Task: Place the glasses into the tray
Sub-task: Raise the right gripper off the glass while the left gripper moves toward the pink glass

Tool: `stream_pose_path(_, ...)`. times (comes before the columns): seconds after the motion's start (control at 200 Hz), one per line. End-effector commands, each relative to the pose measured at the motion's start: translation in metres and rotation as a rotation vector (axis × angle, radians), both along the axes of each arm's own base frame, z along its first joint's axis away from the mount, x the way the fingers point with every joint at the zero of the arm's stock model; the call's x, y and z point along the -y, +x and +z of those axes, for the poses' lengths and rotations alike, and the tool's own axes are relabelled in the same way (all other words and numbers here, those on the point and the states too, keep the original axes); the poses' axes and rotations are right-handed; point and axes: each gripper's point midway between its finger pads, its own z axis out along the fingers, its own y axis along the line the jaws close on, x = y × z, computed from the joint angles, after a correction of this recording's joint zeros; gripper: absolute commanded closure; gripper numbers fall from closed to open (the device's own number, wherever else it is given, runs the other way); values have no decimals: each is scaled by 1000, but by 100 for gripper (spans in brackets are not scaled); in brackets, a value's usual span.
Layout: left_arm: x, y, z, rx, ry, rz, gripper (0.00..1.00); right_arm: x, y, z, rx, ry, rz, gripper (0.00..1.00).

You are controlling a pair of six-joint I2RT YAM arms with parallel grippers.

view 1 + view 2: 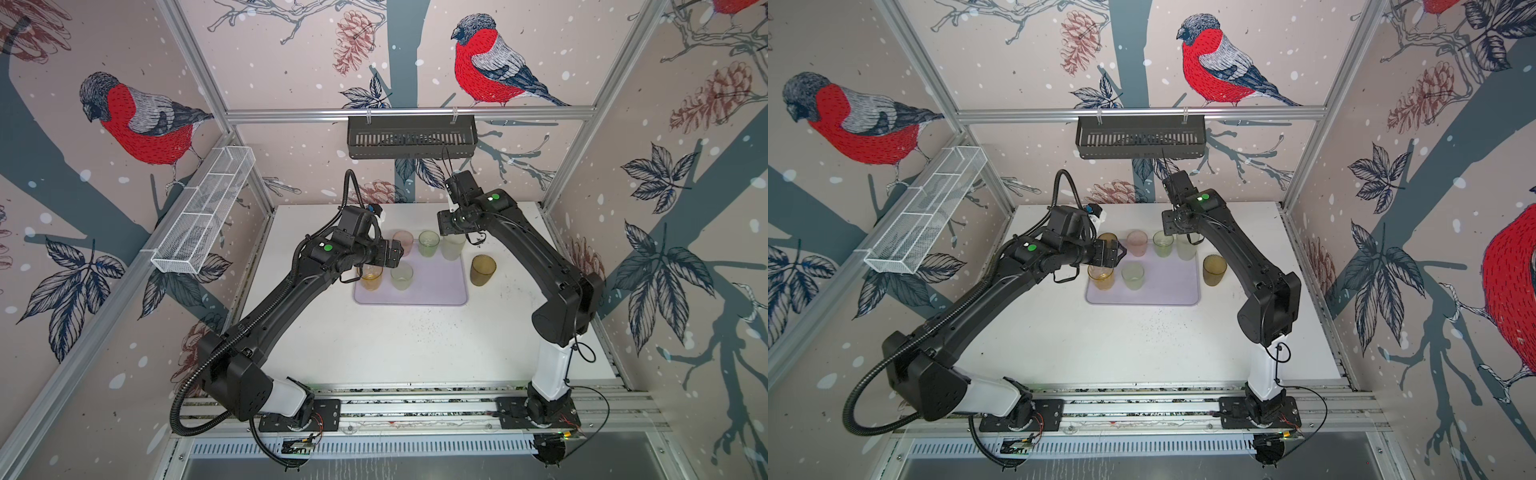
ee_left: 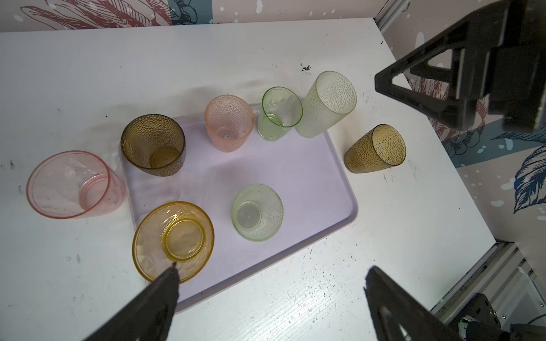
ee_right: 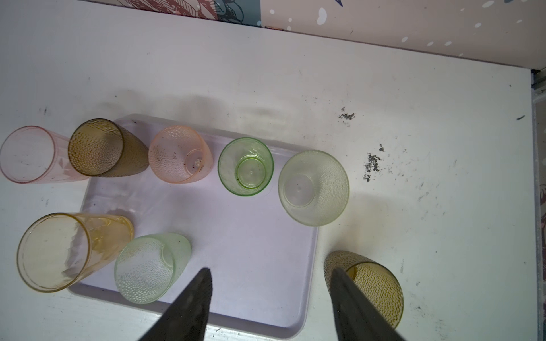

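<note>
Both our arms reach in over the tray. Left gripper hangs above its near-left corner, jaws spread wide, nothing between them. Right gripper sits high over the far-right corner, jaws parted, holding nothing.

My white surface is pretty scuffed, with dark specks all over. Sitting straight on it: the lilac tray near the back middle, a dimpled amber glass just off the tray's right edge, and a smooth pink glass off its left side.
</note>
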Motion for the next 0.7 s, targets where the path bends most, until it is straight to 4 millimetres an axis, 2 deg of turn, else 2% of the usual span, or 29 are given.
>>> stream_pose_path(0.0, -12, 13, 12, 35, 3, 58, 2, -12, 7, 23, 93, 84, 24, 28)
stream_pose_path(0.175, -25, 27, 24, 13, -26, 148, 3, -14, 12, 34, 167, 147, 102, 22)
stream_pose_path(0.325, -34, 33, 18, -27, -3, 206, 2, -11, 11, 47, 206, 186, 168, 18)
stream_pose_path(0.47, -45, 41, 4, -89, 36, 262, 2, -9, 2, 44, 204, 216, 229, 16)
stream_pose_path(0.625, -58, 49, 0, -136, 44, 316, 2, -8, -12, 32, 182, 246, 266, 15)
stream_pose_path(0.695, -64, 51, -4, -163, 41, 336, 2, -7, -17, 32, 190, 257, 272, 14)
